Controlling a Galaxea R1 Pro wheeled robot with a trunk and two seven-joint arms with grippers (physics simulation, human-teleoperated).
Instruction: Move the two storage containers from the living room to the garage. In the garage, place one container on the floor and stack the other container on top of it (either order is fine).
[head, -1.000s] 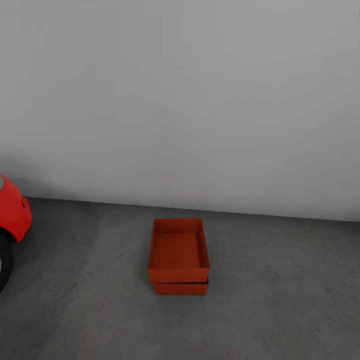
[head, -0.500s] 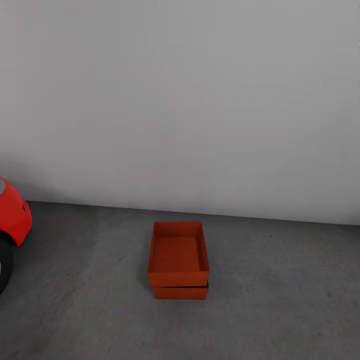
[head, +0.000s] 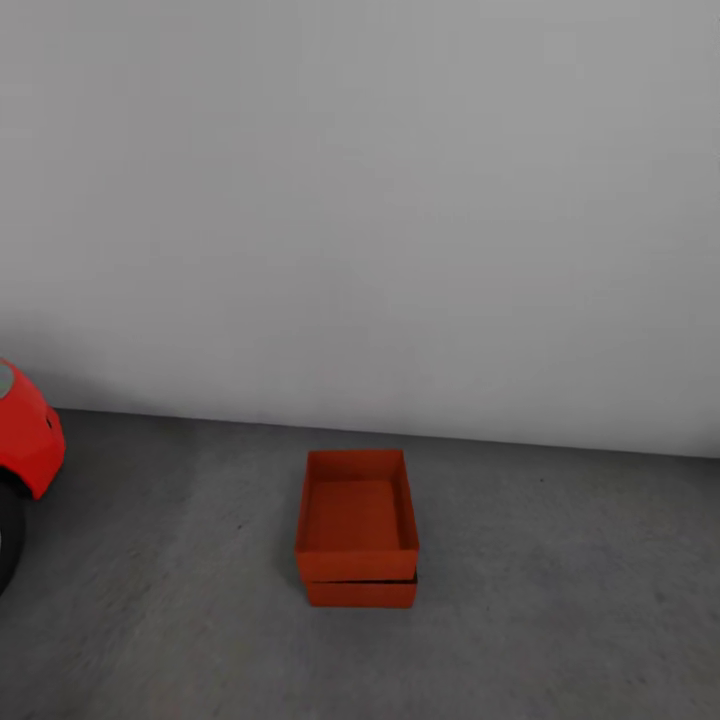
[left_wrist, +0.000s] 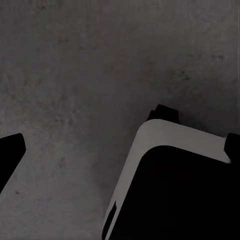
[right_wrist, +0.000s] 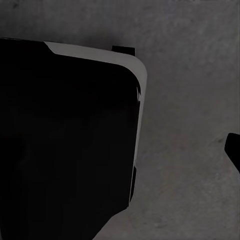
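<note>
The whole head view has slid down a little against a second ago, so the camera moved, not the bins; the upper storage container (head: 357, 514) sits stacked on the lower storage container (head: 361, 593) on the garage floor (head: 560, 590), near the pale grey wall (head: 400, 200); a red car (head: 25, 435) stands well left; whether either gripper is wide or narrow cannot be told.

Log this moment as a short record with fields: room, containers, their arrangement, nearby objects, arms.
room: garage, pale grey wall, dark grey concrete floor
containers: two orange-red bins
arrangement: upper container stacked on lower container, which rests on the floor; both upright, open tops up
nearby: red car at the left edge, apart from the stack
arms: wrist views look down on concrete and the robot's base; fingers state unclear
</note>
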